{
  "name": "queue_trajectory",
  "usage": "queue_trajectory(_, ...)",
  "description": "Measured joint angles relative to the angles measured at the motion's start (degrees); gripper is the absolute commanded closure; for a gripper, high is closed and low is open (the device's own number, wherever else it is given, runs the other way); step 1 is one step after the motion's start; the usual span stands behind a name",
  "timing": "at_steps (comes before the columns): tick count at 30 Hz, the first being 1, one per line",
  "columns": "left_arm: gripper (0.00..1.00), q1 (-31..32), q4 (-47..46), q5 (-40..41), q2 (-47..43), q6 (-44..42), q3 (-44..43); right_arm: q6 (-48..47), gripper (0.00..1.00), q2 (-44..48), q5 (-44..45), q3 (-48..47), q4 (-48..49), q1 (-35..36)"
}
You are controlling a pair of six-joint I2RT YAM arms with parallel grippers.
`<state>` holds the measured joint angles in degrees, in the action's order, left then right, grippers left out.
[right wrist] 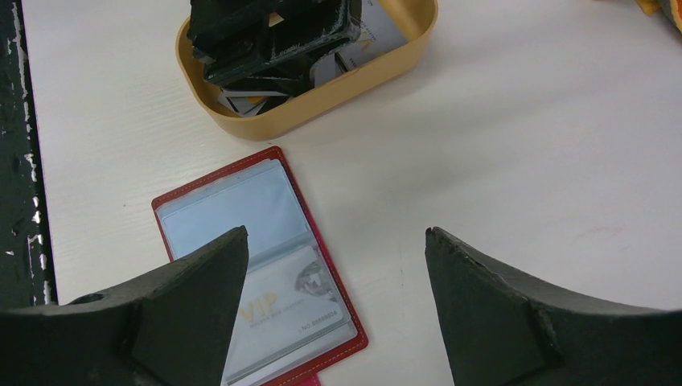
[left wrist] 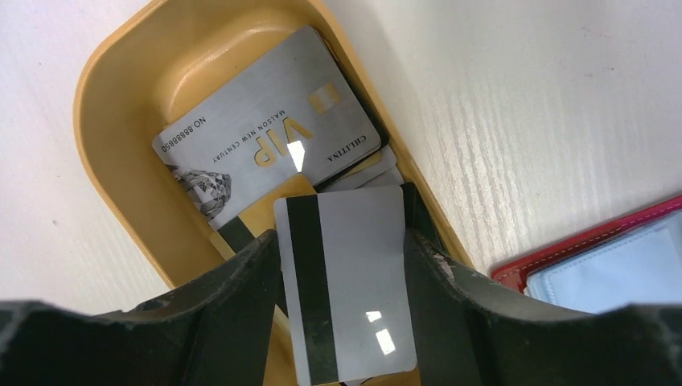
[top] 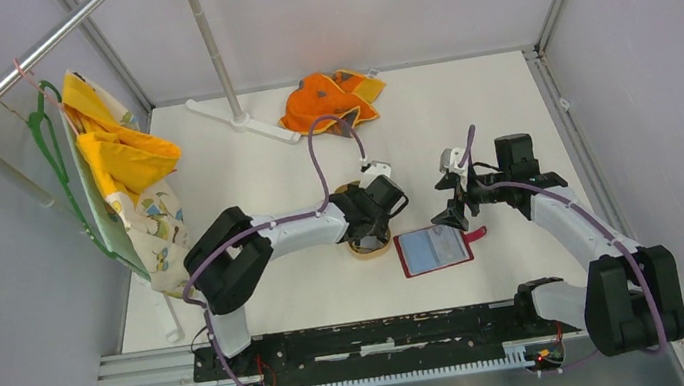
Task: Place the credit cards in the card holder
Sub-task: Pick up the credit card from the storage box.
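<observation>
A: Where was the silver, dark-striped plastic card [left wrist: 346, 289]?
B: Pinched edgewise between the left fingers [left wrist: 233, 297], above the tan oval tray [left wrist: 104, 104]. The right fingers [right wrist: 499, 297] hung wide, empty, over the red folding leather card holder [right wrist: 233, 217] beside that tray. It needed lifting level.

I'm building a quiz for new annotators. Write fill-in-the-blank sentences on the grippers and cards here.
The left gripper grips a grey card bearing a dark ____.
The top card in the tan tray reads ____ in gold.
The red card holder lies ____ on the table.
The right gripper, jaws wide, holds ____.
Missing: stripe; VIP; open; nothing.
</observation>
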<state>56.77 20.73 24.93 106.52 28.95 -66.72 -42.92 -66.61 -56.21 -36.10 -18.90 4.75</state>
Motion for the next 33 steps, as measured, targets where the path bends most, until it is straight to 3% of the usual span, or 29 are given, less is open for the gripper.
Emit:
queue_trajectory(12,0.46,0.22,-2.6,-0.72,-1.22,2.08,1.64,0.0,0.14,0.0,-0.02,0.0,0.0,0.0)
queue_trajectory(23,0.47,0.13,-7.91,-7.82,-6.01,5.35,7.39,0.0,0.13,0.0,-0.02,0.0,0.0,-0.02)
queue_trajectory(33,0.55,0.13,-11.23,-11.65,-10.05,8.46,10.78,0.0,0.13,0.0,-0.02,0.0,0.0,-0.15)
